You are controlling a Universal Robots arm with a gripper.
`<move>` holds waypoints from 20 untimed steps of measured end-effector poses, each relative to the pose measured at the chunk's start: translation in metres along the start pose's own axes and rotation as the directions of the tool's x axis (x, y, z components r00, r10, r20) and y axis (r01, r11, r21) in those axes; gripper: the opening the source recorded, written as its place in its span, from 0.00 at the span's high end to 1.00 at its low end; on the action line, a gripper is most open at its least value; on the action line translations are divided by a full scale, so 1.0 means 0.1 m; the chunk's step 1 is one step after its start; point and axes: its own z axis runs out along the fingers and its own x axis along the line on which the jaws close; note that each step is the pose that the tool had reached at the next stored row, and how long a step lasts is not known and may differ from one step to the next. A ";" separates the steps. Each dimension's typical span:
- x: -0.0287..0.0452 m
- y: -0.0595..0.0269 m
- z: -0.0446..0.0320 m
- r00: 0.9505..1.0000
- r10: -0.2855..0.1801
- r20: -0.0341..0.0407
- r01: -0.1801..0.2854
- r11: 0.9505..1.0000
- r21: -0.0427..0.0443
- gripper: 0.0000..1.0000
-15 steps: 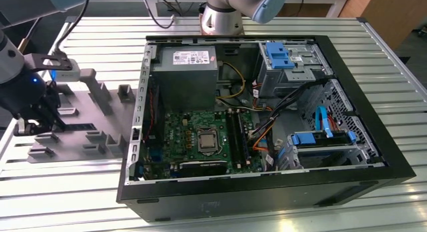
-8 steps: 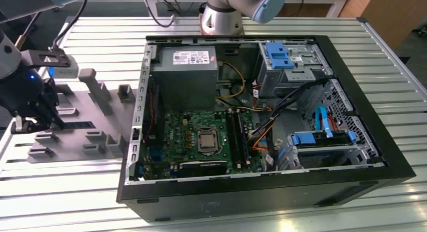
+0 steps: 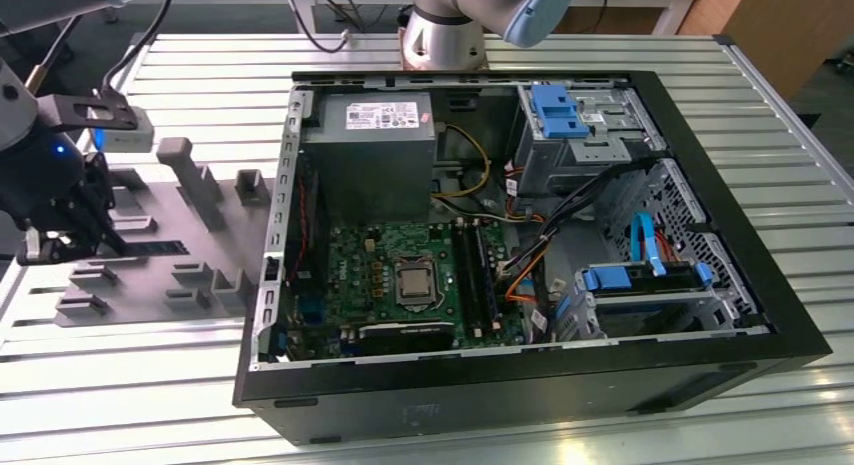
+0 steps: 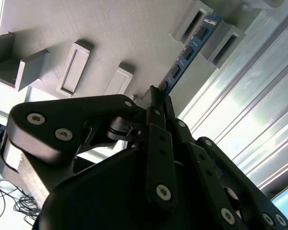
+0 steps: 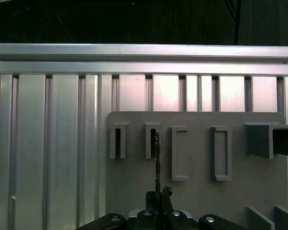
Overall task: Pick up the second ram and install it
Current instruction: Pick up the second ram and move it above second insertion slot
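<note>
Grasp: fingers seemingly clenched on the second ram, near end.
Long axis: straight out from the fingers, far end free in the air.

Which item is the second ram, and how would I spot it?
Find the grey fixture plate at the exterior view's left, beside the open computer case. The second ram is on edge in the air above that plate, one end held by the gripper. It is the only thin blue-green board with black chips; its neighbours are plain grey blocks.
</note>
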 end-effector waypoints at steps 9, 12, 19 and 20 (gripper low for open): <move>-0.003 0.002 -0.114 1.000 0.000 0.000 0.000 1.000 0.000 0.86; -0.004 0.003 -0.163 1.000 0.000 0.000 0.000 1.000 0.000 0.86; -0.007 0.004 -0.263 1.000 0.000 0.000 0.000 1.000 0.000 0.86; -0.008 0.005 -0.279 1.000 0.000 0.000 0.000 1.000 0.000 0.86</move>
